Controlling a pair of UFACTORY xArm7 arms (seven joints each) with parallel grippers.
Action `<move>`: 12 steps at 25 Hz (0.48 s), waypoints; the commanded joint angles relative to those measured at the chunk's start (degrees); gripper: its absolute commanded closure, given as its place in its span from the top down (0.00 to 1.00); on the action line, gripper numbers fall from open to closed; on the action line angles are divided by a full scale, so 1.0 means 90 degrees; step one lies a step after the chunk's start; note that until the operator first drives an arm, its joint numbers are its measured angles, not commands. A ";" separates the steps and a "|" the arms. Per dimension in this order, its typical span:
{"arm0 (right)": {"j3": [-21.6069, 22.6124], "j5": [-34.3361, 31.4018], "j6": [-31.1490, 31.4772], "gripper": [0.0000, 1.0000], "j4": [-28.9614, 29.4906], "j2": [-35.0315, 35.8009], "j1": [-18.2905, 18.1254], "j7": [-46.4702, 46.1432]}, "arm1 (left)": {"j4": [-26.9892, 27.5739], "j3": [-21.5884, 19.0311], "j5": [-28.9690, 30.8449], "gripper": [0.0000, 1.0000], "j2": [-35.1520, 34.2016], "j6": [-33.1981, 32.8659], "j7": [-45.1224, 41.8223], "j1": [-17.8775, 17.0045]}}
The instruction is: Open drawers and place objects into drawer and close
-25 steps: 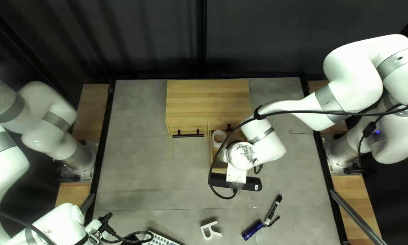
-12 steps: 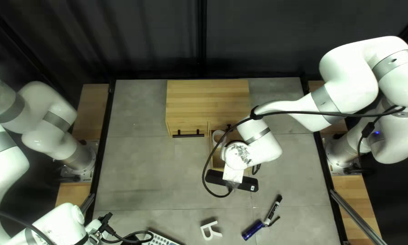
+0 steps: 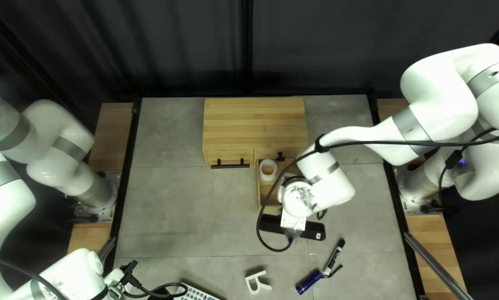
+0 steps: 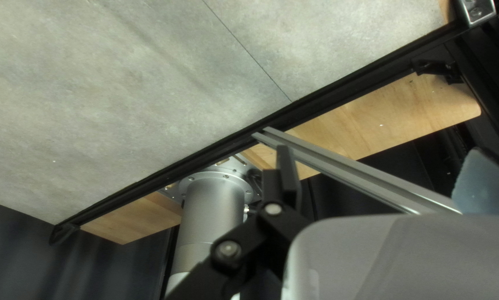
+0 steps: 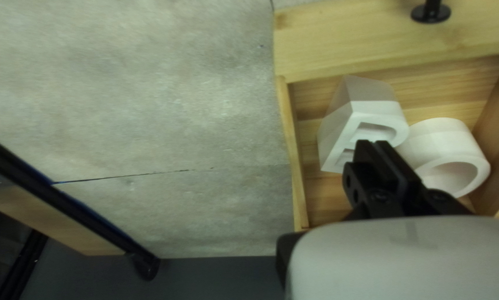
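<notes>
white letter (image 5: 359,118) in drawer (image 5: 292,166), seemingly touching right gripper (image 5: 374,146)

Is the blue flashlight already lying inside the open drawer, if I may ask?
No, the blue flashlight lies on the table beside the marker.

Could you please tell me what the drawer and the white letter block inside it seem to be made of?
Drawer: light wood, matte, with visible grain lines. Letter block: likely matte white plastic or foam; smooth, uniform, no grain.
</notes>
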 commanded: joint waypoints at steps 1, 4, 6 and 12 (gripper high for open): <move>0.0358 0.0159 0.0335 0.41 0.0164 0.0068 0.0525 0.0821 | 0.0000 0.0000 0.0000 1.00 0.0000 0.0000 0.0000 0.0000; 0.0582 0.0175 0.0414 1.00 0.0195 0.0141 0.0869 0.1315 | 0.0000 0.0000 0.0000 1.00 0.0000 0.0000 0.0000 0.0000; 0.0719 0.0165 0.0405 1.00 0.0135 0.0142 0.1073 0.1579 | 0.0000 0.0000 0.0000 1.00 0.0000 0.0000 0.0000 0.0000; 0.1043 -0.0007 0.0262 1.00 -0.0034 0.0139 0.1482 0.1704 | 0.0000 0.0000 0.0000 1.00 0.0000 0.0000 0.0000 0.0000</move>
